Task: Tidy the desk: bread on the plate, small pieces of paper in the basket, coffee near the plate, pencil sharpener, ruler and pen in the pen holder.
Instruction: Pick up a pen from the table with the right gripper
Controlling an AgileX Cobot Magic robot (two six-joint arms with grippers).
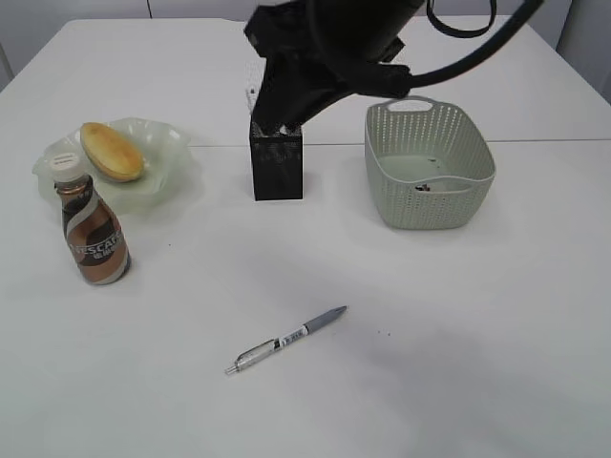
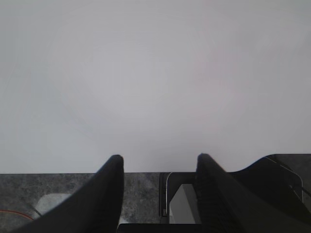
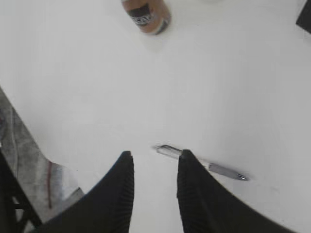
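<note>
A: Nearest item on the desk (image 1: 458,363)?
B: Pen (image 1: 286,340), grey and clear barrel, lying flat and slantwise near the front middle, alone, well apart from everything else. Touched by nothing.

A: Next row back?
B: Coffee (image 1: 91,224), brown bottle with white cap, upright at the left, just in front of the plate (image 1: 177,153) and overlapping its front rim in the exterior view; whether touching, not determinable. Bread (image 1: 112,151) lying in the plate, golden-orange, long axis slanted. Pen holder (image 1: 277,167), black mesh, upright at centre, something pale showing above its far rim, too hidden by the arm to name. Basket (image 1: 430,167) to the right of the pen holder, apart from it; a few small dark and pale scraps on its floor, too small to identify.

A: Grippers?
B: Right gripper (image 3: 154,162): seen in the right wrist view with jaws partly apart, empty, above bare desk, pen just beyond its fingertips; black arm overhanging the pen holder in the exterior view. Left gripper (image 2: 159,162): seen only in the left wrist view, jaws standing apart, empty, bare white desk ahead and the desk edge below.

A: Ruler, sharpener?
B: Not identifiable in any view.
</note>
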